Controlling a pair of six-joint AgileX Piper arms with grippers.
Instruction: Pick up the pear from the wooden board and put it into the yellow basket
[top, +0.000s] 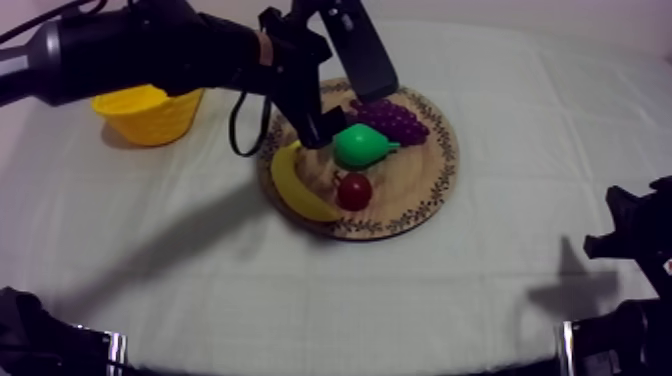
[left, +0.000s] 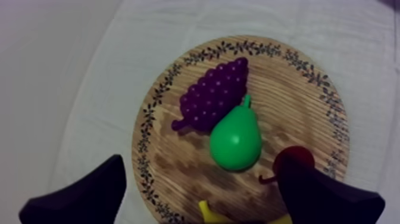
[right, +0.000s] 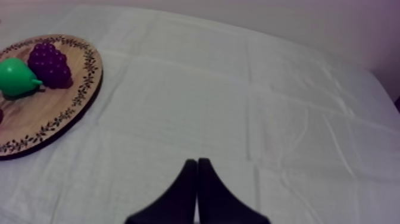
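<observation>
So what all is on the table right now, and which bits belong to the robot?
wooden board: one, brown with a patterned rim, middle of the table
pear: one, green, on the board beside the grapes
grapes: one bunch, purple, far side of the board
banana: one, yellow, along the board's left edge
small red fruit: one, red, on the board near the banana
yellow basket: one, yellow, far left of the table, apart from the board
cloth: one, grey-white, covering the table
left tool: one, black, open, over the board by the pear
right tool: one, black, shut, over bare cloth at the right
</observation>
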